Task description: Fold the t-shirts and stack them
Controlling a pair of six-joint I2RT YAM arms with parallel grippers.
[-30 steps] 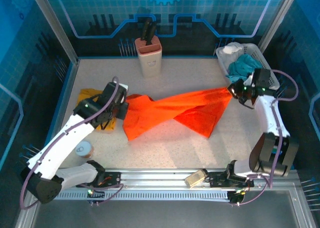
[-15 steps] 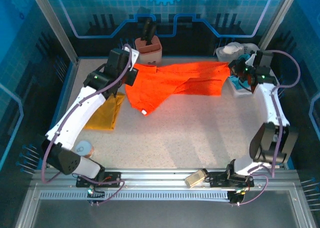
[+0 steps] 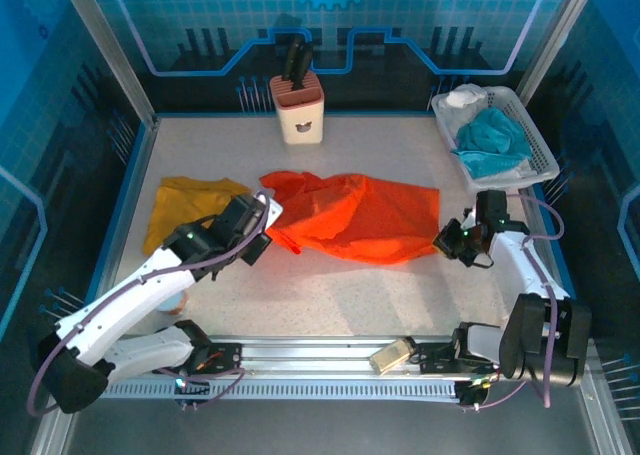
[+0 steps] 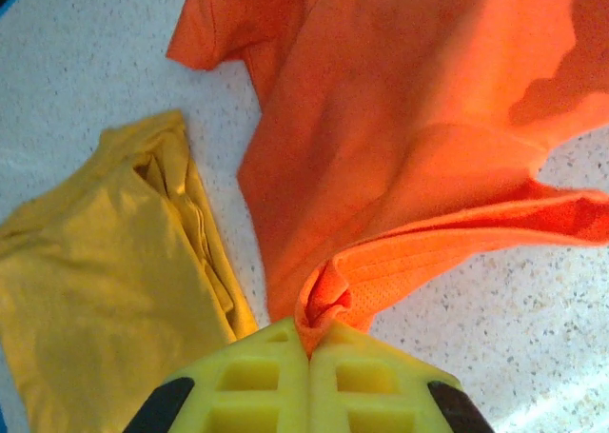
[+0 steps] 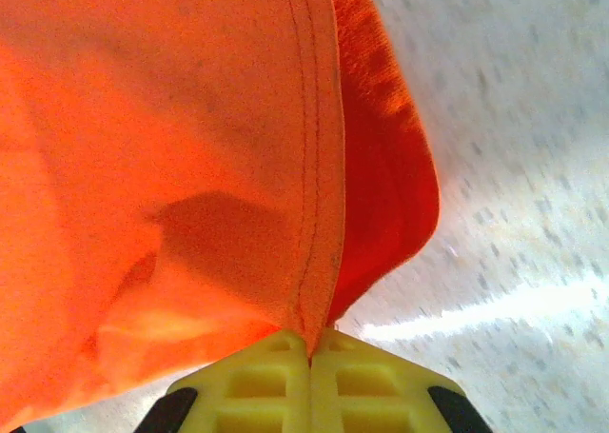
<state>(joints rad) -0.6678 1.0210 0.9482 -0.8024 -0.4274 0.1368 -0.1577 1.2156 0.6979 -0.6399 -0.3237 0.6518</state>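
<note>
The bright orange t-shirt [image 3: 355, 215] lies spread and rumpled across the middle of the table. My left gripper [image 3: 268, 233] is shut on its near left edge, and a pinched fold of orange mesh [image 4: 328, 305] sits between the yellow fingers [image 4: 262, 371]. My right gripper [image 3: 442, 241] is shut on the shirt's right hemmed edge [image 5: 314, 262], low over the table. The mustard yellow t-shirt [image 3: 190, 203] lies folded at the left, beside the orange one, and fills the left of the left wrist view [image 4: 105, 290].
A white basket [image 3: 535, 150] at the back right holds a teal cloth [image 3: 495, 135] and a white cloth [image 3: 465, 100]. A knife block [image 3: 297, 105] stands at the back centre. Blue walls enclose the table; a rail runs along the near edge.
Both grippers lifted the orange shirt toward the back of the table, then brought it forward and down. It now lies lower and flatter across the middle.
</note>
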